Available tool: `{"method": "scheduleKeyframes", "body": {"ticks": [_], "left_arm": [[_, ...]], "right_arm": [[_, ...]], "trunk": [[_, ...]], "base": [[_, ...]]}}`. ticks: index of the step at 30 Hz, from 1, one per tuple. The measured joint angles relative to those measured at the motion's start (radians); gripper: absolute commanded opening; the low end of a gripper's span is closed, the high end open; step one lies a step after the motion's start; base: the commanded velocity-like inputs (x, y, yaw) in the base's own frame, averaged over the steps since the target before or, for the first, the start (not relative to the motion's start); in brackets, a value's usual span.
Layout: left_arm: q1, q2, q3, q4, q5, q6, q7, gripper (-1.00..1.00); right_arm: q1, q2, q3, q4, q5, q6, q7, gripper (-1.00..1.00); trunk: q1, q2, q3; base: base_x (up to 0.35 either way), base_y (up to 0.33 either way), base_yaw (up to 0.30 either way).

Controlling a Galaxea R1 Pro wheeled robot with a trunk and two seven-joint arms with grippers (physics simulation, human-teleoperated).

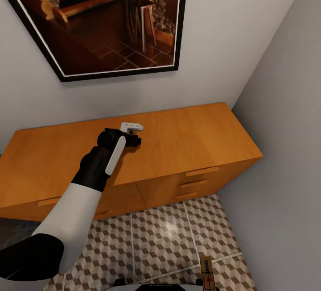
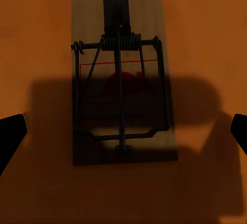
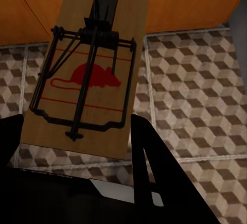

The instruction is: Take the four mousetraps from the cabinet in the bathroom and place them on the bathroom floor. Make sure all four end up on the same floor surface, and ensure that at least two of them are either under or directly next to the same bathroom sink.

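Note:
A mousetrap lies flat on the orange-brown top of the cabinet. My left gripper hangs open straight above it, with one dark fingertip on each side of the board and not touching it. In the head view the left gripper sits over the middle of the cabinet top and covers that trap. My right gripper is shut on a second mousetrap, held above the bathroom floor. This held mousetrap also pokes up at the lower edge of the head view.
The cabinet stands against a grey wall under a large framed picture. Another grey wall closes the right side. Drawer handles face the cube-patterned floor between my base and the cabinet.

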State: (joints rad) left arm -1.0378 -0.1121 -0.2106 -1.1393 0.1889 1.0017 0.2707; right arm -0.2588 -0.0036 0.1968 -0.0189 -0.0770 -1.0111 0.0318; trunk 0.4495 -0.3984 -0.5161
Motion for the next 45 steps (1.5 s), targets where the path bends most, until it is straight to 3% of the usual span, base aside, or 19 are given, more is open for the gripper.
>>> {"method": "scheduleKeyframes", "body": {"ticks": [45], "left_arm": [[0.000,0.001,0.000,0.010,-0.003,-0.001,0.000,1.00]], "right_arm": [[0.000,-0.001,0.000,0.000,0.000,-0.001,-0.001,-1.00]], "trunk": [[0.000,0.000,0.000]], "base": [[0.000,0.000,0.000]]}}
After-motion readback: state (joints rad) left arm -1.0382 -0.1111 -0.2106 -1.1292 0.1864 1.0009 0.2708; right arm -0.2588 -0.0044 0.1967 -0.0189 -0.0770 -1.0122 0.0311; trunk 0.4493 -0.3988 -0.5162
